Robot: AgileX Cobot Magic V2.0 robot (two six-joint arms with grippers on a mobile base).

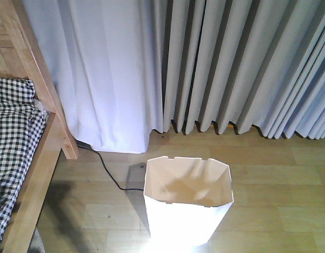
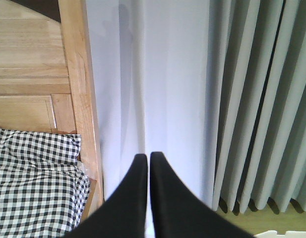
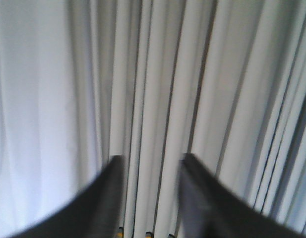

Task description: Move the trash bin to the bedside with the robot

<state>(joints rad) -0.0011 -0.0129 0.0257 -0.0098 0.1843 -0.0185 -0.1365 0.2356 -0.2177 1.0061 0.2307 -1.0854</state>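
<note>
The white trash bin [image 1: 187, 199] stands upright and lidless on the wooden floor, low in the front view and a little right of the bed. The bed's wooden frame [image 1: 40, 153] and checked bedding [image 1: 12, 142] fill the left edge. In the left wrist view the bedding [image 2: 36, 188] and headboard post [image 2: 78, 89] lie left of my left gripper [image 2: 145, 157], whose black fingers are shut with nothing between them. A sliver of the bin's rim [image 2: 286, 233] shows at the bottom right. My right gripper [image 3: 152, 159] is open and empty, facing only curtain. Neither gripper touches the bin.
Grey-white curtains [image 1: 215, 63] hang to the floor along the whole back. A black cable [image 1: 107, 171] trails across the floor from the bed's foot post toward the bin. Bare wooden floor [image 1: 278, 179] lies right of the bin.
</note>
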